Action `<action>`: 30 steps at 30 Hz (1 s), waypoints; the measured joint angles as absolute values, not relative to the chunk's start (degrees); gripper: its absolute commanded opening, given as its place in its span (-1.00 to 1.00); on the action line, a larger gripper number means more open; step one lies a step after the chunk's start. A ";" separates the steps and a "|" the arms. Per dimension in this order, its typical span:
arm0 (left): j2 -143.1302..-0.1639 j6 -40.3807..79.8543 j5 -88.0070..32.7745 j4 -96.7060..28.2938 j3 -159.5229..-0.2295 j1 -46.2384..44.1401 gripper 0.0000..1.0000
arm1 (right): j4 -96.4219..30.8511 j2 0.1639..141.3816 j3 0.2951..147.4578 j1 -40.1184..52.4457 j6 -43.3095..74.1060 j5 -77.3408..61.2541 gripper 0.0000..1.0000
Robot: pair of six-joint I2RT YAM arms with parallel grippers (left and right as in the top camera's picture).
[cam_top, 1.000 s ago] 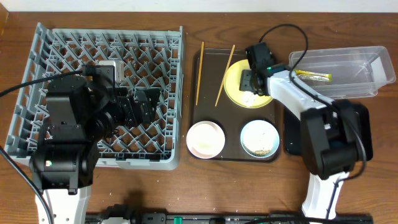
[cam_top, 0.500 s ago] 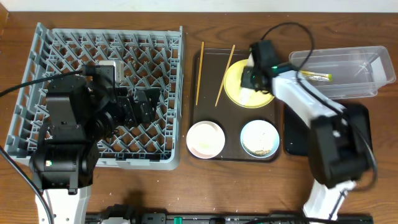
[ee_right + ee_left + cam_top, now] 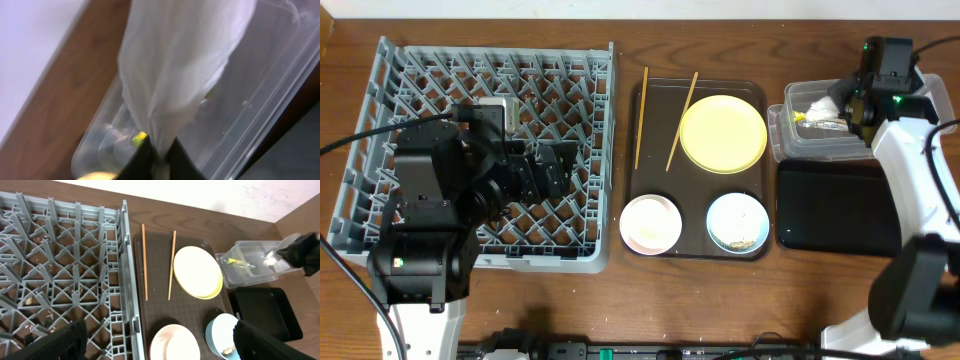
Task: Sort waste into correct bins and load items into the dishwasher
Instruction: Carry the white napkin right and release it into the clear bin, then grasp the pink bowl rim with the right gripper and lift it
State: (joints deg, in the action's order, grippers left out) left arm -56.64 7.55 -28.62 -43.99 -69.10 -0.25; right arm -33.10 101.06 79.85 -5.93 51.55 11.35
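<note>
The right end effector (image 3: 152, 159) clamped the crumpled white paper napkin (image 3: 180, 65), its soft creased folds above the clear rectangular plastic tub (image 3: 260, 100). The left end effector (image 3: 548, 168), fingers spread wide, hovered over the grey pegged plastic dish rack (image 3: 420, 70).

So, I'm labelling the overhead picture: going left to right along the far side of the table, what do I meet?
grey dish rack → first chopstick → second chopstick → yellow plate → clear tub

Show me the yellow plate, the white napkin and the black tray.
yellow plate (image 3: 723, 134), overhead view, its centre.
white napkin (image 3: 180, 60), right wrist view, middle of the sheet.
black tray (image 3: 835, 205), overhead view, its bare floor.
</note>
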 measured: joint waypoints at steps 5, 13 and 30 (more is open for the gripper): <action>-56.64 7.55 -28.62 -43.97 -69.10 -0.25 0.88 | -32.53 104.86 79.20 -6.96 47.35 7.84 0.16; -56.64 7.55 -28.62 -43.97 -69.10 -0.25 0.89 | -36.93 96.31 79.09 -6.76 35.83 -6.07 0.18; -56.64 7.53 -28.62 -44.01 -69.10 -0.25 0.88 | -55.86 85.84 76.27 25.98 9.78 -23.18 -0.07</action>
State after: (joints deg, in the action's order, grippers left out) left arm -56.64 7.53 -28.62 -44.01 -69.10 -0.25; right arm -55.86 85.84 76.27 25.98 9.78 -23.18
